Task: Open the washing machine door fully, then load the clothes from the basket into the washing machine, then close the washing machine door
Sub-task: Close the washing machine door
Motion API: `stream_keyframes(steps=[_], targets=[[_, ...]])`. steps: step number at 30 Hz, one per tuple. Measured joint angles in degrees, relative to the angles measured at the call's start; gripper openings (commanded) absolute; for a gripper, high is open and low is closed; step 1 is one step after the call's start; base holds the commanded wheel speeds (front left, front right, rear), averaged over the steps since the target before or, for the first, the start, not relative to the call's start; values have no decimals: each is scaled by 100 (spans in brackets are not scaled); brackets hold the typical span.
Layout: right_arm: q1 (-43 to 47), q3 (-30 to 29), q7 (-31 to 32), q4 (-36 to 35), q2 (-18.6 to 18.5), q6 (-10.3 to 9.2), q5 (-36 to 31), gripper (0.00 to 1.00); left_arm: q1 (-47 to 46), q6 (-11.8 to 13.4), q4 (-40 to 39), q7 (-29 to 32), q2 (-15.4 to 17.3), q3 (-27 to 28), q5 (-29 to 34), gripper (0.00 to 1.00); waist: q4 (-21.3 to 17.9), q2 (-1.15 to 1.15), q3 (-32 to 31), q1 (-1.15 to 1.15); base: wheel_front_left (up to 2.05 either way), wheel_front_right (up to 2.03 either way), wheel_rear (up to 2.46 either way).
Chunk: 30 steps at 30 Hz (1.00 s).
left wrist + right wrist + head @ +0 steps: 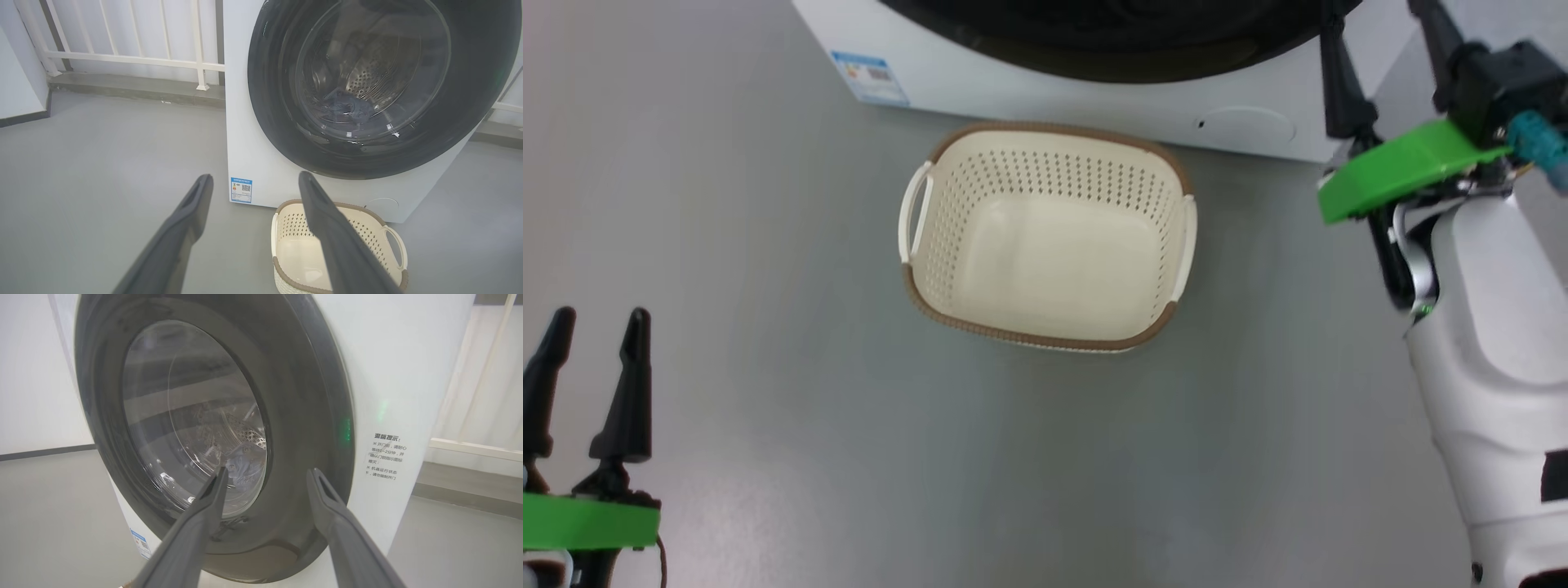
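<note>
The washing machine (241,122) stands with its door (470,102) flat against the white front. Through the glass, blue clothes (347,108) lie low in the steel drum. The cream basket (1045,184) sits on the floor before the machine, and I see nothing inside it. My right gripper (267,471) is open, its fingers pointing at the lower right of the door (302,416), with the clothes (247,465) showing behind the glass. It holds nothing. My left gripper (598,318) stands open at the lower left, well away from the basket (380,241).
A small round flap (1245,126) and a blue label (241,190) mark the machine's lower front. A white railing (122,59) runs behind on the left. My pale right forearm (1494,367) rises at the right edge. Grey floor lies all around the basket.
</note>
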Motion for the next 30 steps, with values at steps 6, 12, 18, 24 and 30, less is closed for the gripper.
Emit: stream_keyframes(steps=[6, 12, 18, 24, 30], targets=[[818, 375, -88, -565, -40, 0, 537, 100, 343, 0, -45, -1, -56, 126, 176, 100, -308, 0, -517, -1, 0, 0, 0], [1469, 609, -102, -1050, -116, 0, 840, 100, 459, 0, -81, 0, -130, 192, 309, 100, -685, 0, -873, 0, 0, 0, 0], [2074, 683, -144, -1535, -196, 0, 960, 100, 712, 0, -92, -1, -267, 335, 428, 100, -1016, 0, -1211, -1, 0, 0, 0], [2757, 655, -152, -2061, -205, 0, 1036, 100, 931, 0, -179, -1, -411, 449, 469, 100, -1316, 0, -1484, 0, 0, 0, 0], [3238, 653, -177, -2490, -225, 0, 1079, 100, 1052, 0, -359, -1, -416, 417, 411, 100, -1536, 0, -1637, 0, 0, 0, 0]])
